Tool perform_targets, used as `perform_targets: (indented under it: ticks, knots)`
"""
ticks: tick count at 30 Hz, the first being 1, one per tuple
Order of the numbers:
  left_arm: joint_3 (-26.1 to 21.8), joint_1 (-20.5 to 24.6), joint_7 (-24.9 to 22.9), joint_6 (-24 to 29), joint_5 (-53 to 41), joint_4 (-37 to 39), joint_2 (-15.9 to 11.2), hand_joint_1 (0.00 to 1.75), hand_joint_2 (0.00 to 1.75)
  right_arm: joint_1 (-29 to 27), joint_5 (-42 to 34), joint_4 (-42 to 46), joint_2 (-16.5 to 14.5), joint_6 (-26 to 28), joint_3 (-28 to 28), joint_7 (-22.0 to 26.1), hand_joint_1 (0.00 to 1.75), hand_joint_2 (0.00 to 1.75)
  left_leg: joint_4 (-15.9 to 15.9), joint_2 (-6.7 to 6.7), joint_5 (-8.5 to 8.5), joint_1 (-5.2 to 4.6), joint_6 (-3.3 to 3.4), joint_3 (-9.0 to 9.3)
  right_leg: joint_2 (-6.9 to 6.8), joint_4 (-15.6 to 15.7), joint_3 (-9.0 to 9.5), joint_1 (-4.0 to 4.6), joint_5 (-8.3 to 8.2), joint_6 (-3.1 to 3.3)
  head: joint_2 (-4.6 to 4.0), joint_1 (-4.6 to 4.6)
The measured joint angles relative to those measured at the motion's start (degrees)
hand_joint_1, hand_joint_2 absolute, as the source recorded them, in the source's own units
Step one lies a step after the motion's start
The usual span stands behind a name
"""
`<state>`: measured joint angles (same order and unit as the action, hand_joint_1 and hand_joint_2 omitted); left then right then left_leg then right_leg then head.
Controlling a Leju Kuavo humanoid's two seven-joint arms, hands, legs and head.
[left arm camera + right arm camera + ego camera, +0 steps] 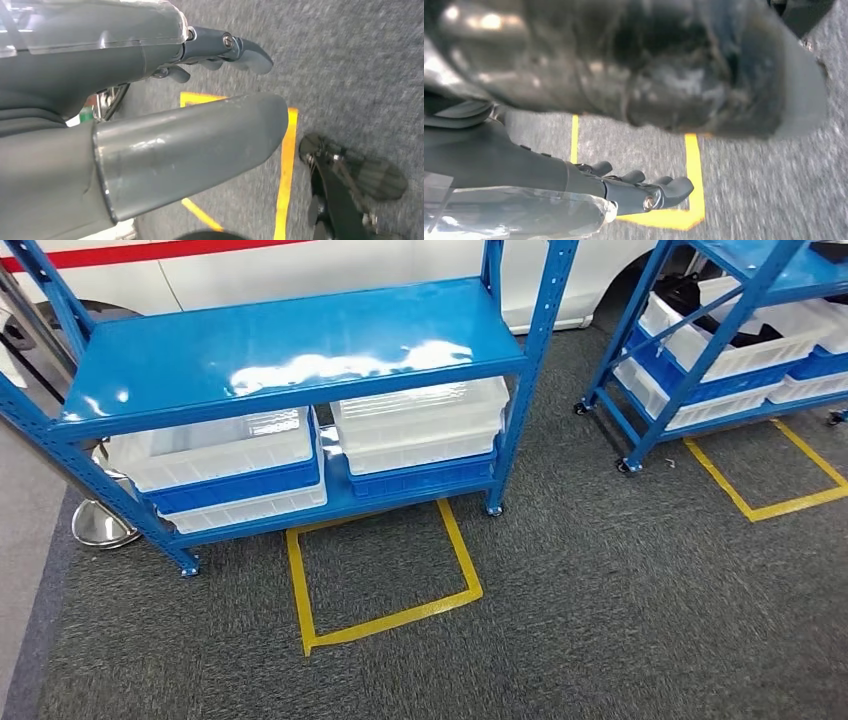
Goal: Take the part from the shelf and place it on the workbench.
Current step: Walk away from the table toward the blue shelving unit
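Facing a blue shelf rack (290,360) with white and blue bins (420,425) on its lower level; which part is the task's, I cannot tell. Left hand (165,125) hangs over grey carpet (600,620), fingers apart, holding nothing. Right hand (624,150) likewise, above yellow floor tape (691,200).

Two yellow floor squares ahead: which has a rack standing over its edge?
Both: the nearer yellow square, in front of the nearer blue rack, whose lower shelf covers the square's far side. The far square likewise runs under the other rack.
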<state>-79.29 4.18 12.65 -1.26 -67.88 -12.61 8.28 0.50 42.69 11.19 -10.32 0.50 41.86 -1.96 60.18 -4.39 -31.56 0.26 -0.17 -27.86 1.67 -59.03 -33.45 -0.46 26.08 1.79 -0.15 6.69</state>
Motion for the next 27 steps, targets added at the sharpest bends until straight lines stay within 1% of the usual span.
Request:
perform_targets:
  ticks: [1,2,3,4,5,6,7,8,9,10,11,12,14,15,16,17,18,19,20,21,22,23,24,25,26,27]
  knots:
    - [0.1,0.11,0.0,-0.03,-0.04,-0.01,-0.1,0.0,0.0,-0.01,0.06,0.0,-0.02,-0.05,0.0,0.02,0.0,0.0,2.5,1.56,-1.26,0.01,-0.26,-1.39,-0.68,0.31,0.44,-0.06,0.12,0.23,0.0,0.0]
    - [0.17,0.25,0.0,-0.07,-0.07,-0.01,-0.11,0.0,0.0,0.0,0.15,0.0,-0.01,-0.09,0.0,0.02,0.0,0.0,6.01,2.93,-2.87,0.01,-0.56,-3.47,-1.38,0.43,0.68,0.01,0.35,0.43,0.0,-0.02]
    - [0.25,0.38,0.01,-0.08,-0.09,-0.01,-0.16,0.0,0.0,0.01,0.23,0.0,0.0,-0.11,0.0,0.02,0.0,0.0,9.6,3.53,-4.48,0.12,-0.81,-5.79,-2.0,0.43,0.81,0.06,0.6,0.55,0.0,-0.02]
    - [0.29,0.43,0.01,-0.07,-0.09,-0.02,-0.21,0.0,0.0,0.03,0.25,0.0,0.0,-0.07,0.0,0.03,0.0,0.0,12.19,3.73,-5.4,0.23,-1.0,-7.65,-2.53,0.4,0.95,0.09,0.85,0.6,0.0,-0.02]
    - [0.31,0.38,0.0,-0.06,-0.08,-0.02,-0.26,0.0,0.0,0.05,0.12,0.0,0.0,0.03,0.03,0.1,0.0,0.0,13.16,3.84,-5.21,0.32,-1.14,-8.69,-2.95,0.39,1.19,0.11,1.12,0.58,0.0,-0.03]
    - [0.32,0.24,-0.02,-0.05,-0.02,-0.02,-0.28,0.0,0.0,0.09,-0.09,0.0,0.0,0.17,0.11,0.2,0.0,0.0,11.86,3.94,-3.7,0.38,-1.2,-8.52,-3.22,0.38,1.51,0.11,1.36,0.53,0.0,-0.03]
    - [0.32,0.09,-0.04,-0.04,0.04,-0.02,-0.3,0.0,0.0,0.15,-0.31,0.0,-0.01,0.32,0.2,0.29,0.0,0.0,8.58,4.06,-1.16,0.41,-1.16,-7.33,-3.45,0.38,1.9,0.1,1.61,0.45,0.0,-0.03]
    - [0.32,-0.04,-0.07,-0.04,0.12,-0.02,-0.35,0.0,0.0,0.17,-0.48,0.0,-0.01,0.43,0.3,0.38,0.0,0.0,4.47,4.3,1.46,0.38,-0.97,-5.73,-3.64,0.4,2.21,0.1,1.84,0.35,0.0,-0.03]
    - [0.32,-0.07,-0.11,-0.05,0.18,-0.02,-0.39,0.0,0.0,0.21,-0.53,0.0,-0.01,0.5,0.36,0.43,0.0,0.0,1.04,4.61,2.68,0.23,-0.73,-4.42,-3.78,0.34,2.46,0.15,2.01,0.21,0.0,-0.02]
    - [0.32,-0.03,-0.15,-0.06,0.21,-0.02,-0.43,0.0,0.0,0.26,-0.52,0.0,-0.01,0.55,0.38,0.49,0.0,0.0,-1.19,4.89,3.09,0.09,-0.41,-3.63,-3.89,0.28,2.53,0.22,2.17,-0.02,0.0,-0.01]
    - [0.32,0.01,-0.16,-0.07,0.23,-0.02,-0.48,0.0,0.0,0.3,-0.5,0.0,-0.01,0.56,0.38,0.56,0.0,0.0,-2.07,5.09,3.09,-0.07,-0.03,-3.39,-3.97,0.22,2.53,0.28,2.3,-0.3,0.0,-0.01]
    - [0.32,0.01,-0.19,-0.07,0.25,-0.02,-0.52,0.0,0.0,0.37,-0.49,0.0,-0.01,0.57,0.39,0.68,0.0,0.0,-2.11,5.13,2.8,-0.19,0.29,-3.42,-4.01,0.18,2.6,0.34,2.42,-0.61,0.0,-0.01]
    - [0.32,-0.1,-0.25,-0.07,0.26,-0.01,-0.6,0.0,0.0,0.51,-0.44,0.01,-0.01,0.59,0.4,0.91,0.0,0.0,-2.68,5.01,4.05,0.09,1.07,-2.77,-3.74,-0.14,2.83,0.41,2.89,-1.34,0.0,0.0]
    - [0.32,-0.12,-0.33,-0.08,0.26,-0.01,-0.62,0.0,0.0,0.53,-0.41,0.01,0.01,0.59,0.4,1.0,0.0,0.0,-3.02,4.97,4.24,0.25,1.38,-2.41,-3.33,-1.05,2.58,0.4,3.5,-1.64,0.0,0.02]
    - [0.32,-0.06,-0.43,-0.1,0.26,0.0,-0.62,0.0,0.0,0.54,-0.37,0.02,0.03,0.58,0.41,1.05,0.0,0.0,-3.35,4.92,4.38,0.42,1.69,-2.1,-2.84,-3.21,1.59,0.35,4.71,-1.91,0.0,0.02]
    - [0.32,0.0,-0.56,-0.12,0.26,-0.01,-0.62,0.0,0.0,0.5,-0.32,0.02,0.05,0.56,0.42,1.07,0.0,0.0,-3.44,4.87,4.33,0.43,1.87,-2.0,-2.35,-6.49,-0.12,0.19,6.29,-2.09,0.0,0.03]
    - [0.32,0.07,-0.69,-0.14,0.26,-0.01,-0.63,0.0,0.0,0.47,-0.29,0.02,0.05,0.53,0.42,1.08,0.0,0.0,-3.44,4.81,4.2,0.41,2.05,-1.93,-2.08,-10.36,-2.33,0.12,7.95,-2.24,0.0,0.03]
    - [0.32,0.11,-0.82,-0.15,0.26,-0.02,-0.64,0.0,0.0,0.44,-0.25,0.02,0.06,0.45,0.43,1.08,0.0,0.0,-3.43,4.7,4.0,0.39,2.13,-1.79,-1.96,-13.94,-4.5,0.01,9.03,-2.39,0.0,0.02]
    - [0.32,0.1,-0.95,-0.16,0.26,-0.02,-0.65,0.0,0.0,0.42,-0.22,0.02,0.07,0.35,0.43,1.07,0.0,0.0,-3.41,4.54,3.76,0.38,2.14,-1.55,-1.93,-15.92,-5.94,-0.12,9.03,-2.52,0.0,0.02]
    - [0.32,0.09,-1.09,-0.16,0.26,-0.01,-0.66,0.0,0.0,0.39,-0.21,0.02,0.08,0.26,0.44,1.05,0.0,0.0,-3.39,4.34,3.46,0.4,2.04,-1.18,-1.93,-15.77,-6.32,-0.26,7.81,-2.62,0.0,0.02]
    - [0.32,0.08,-1.24,-0.16,0.26,-0.01,-0.67,0.0,0.0,0.34,-0.19,0.02,0.11,0.16,0.45,1.04,0.0,0.0,-3.35,4.12,3.07,0.43,1.87,-0.69,-1.93,-13.48,-5.63,-0.44,5.56,-2.69,0.0,0.02]
    - [0.32,0.07,-1.4,-0.16,0.26,-0.01,-0.68,0.0,0.0,0.25,-0.18,0.02,0.15,0.09,0.46,1.02,0.0,0.0,-3.3,3.94,2.62,0.47,1.64,-0.21,-1.89,-9.71,-4.19,-0.61,2.97,-2.7,0.0,0.03]
    - [0.32,0.05,-1.6,-0.16,0.27,-0.01,-0.68,0.0,0.0,0.13,-0.15,0.01,0.2,0.02,0.5,1.01,0.0,0.0,-3.2,3.81,2.14,0.42,1.31,0.17,-1.77,-6.24,-2.75,-0.65,1.16,-2.65,0.0,0.03]
    - [0.32,0.07,-1.75,-0.16,0.28,-0.01,-0.68,0.0,0.0,0.07,-0.1,0.0,0.23,-0.07,0.56,1.0,0.0,0.0,-3.05,3.71,1.71,0.35,0.95,0.34,-1.65,-3.47,-1.55,-0.64,0.28,-2.46,0.0,0.02]
    - [0.32,0.1,-1.85,-0.16,0.3,-0.01,-0.7,0.0,0.0,0.06,-0.05,-0.01,0.24,-0.14,0.63,1.0,0.0,0.0,-2.96,3.65,1.39,0.27,0.6,0.35,-1.54,-1.97,-0.93,-0.56,0.24,-2.22,0.0,0.02]
    - [0.32,0.16,-1.93,-0.16,0.32,-0.01,-0.72,0.0,0.0,0.1,0.01,-0.02,0.24,-0.19,0.69,0.99,0.0,0.0,-2.96,3.6,1.21,0.22,0.27,0.35,-1.46,-1.67,-0.74,-0.4,0.79,-1.91,0.0,0.0]
